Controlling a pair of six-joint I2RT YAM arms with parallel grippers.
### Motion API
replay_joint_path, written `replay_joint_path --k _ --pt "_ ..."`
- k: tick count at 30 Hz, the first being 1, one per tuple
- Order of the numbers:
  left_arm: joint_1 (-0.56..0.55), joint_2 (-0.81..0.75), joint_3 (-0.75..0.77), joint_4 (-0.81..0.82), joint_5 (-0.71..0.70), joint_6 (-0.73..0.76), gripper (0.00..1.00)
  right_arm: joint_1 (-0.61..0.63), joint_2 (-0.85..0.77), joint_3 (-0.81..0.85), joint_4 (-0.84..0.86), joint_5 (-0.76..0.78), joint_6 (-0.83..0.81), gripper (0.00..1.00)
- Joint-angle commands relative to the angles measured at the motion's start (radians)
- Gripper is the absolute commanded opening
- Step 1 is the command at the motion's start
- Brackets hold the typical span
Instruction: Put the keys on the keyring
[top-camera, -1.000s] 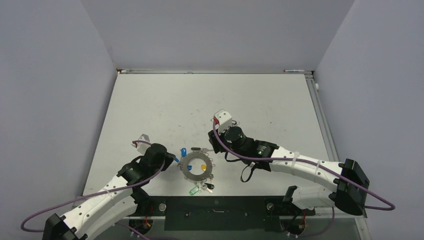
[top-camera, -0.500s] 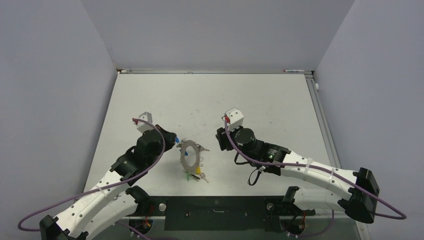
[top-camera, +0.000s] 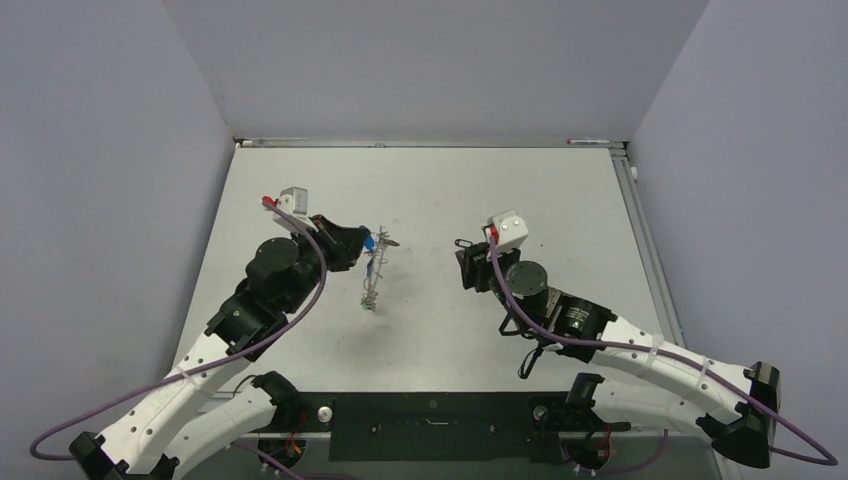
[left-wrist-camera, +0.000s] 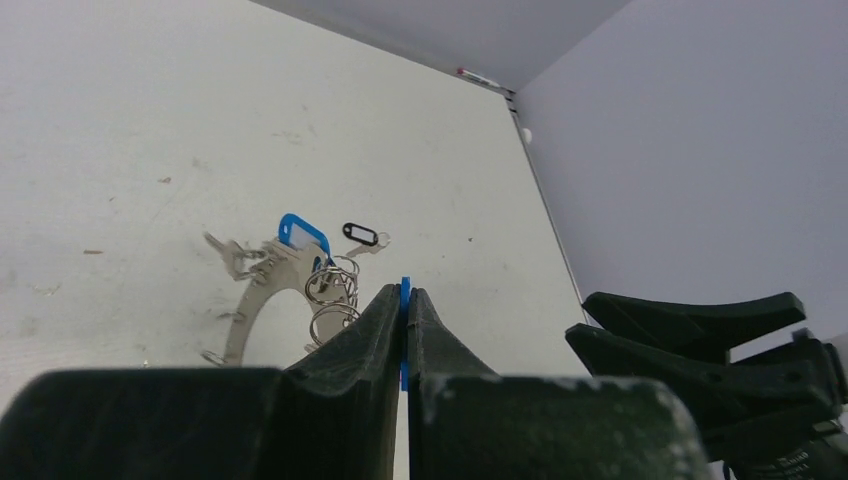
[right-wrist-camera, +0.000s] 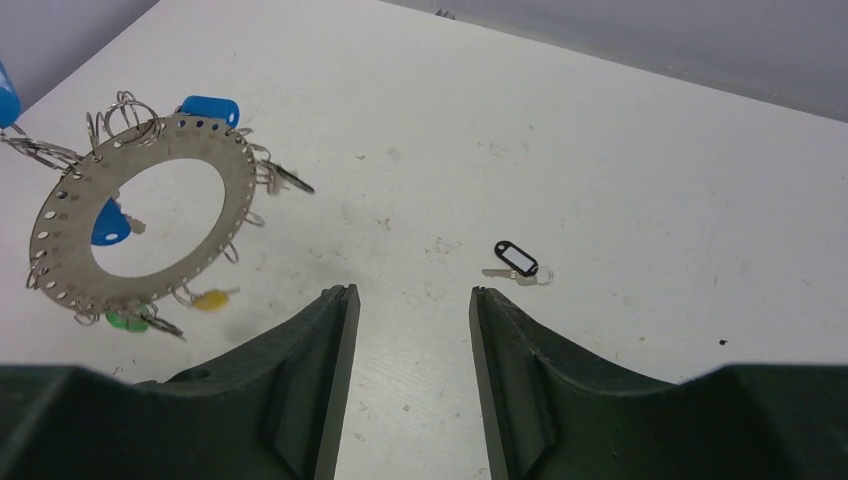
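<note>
Above table (top-camera: 560, 190), left jaws pinching blue key (left-wrist-camera: 405, 292), keyring (right-wrist-camera: 235, 197) dangling

left arm (top-camera: 232, 322) extended, left fingers (left-wrist-camera: 368, 332) clamped, right arm (top-camera: 610, 336) extended, right fingers (right-wrist-camera: 312, 372) parted

Walls (top-camera: 430, 60): plain pale lilac-grey, on three sides.
Tabletop (top-camera: 430, 190): white, scuffed, faintly speckled.
Light: even, soft shadows.

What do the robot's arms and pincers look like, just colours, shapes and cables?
Both arms have white link shells, left arm and right arm, joined by round black joints. A purple cable loops along each. Each wrist carries a small white camera box with a red plug. The left pincer and right pincer have matte black, tapered fingers.
</note>
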Motion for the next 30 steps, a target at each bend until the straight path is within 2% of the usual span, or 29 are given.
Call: replay_joint_path --k 1,8,13,18,30 --pt "-0.004 -0.006 0.091 0.13 0.128 0.033 0.0 -0.008 -0.046 -0.011 -0.017 0.075 -0.02 0.46" --pt "-0.006 0.002 0.069 0.215 0.32 -0.025 0.0 -0.01 -0.129 -0.022 -0.064 0.148 -0.031 0.46" --pt "0.0 0.018 -0.07 0.266 0.29 -0.146 0.0 -0.012 -0.164 -0.036 -0.091 0.178 -0.025 0.46" --pt "-0.003 0.088 -0.208 0.41 0.349 -0.279 0.0 -0.014 -0.167 -0.05 -0.1 0.196 -0.02 0.46" --pt "-0.035 0.203 -0.232 0.59 0.412 -0.389 0.0 -0.032 -0.106 -0.049 -0.048 0.201 -0.045 0.47"
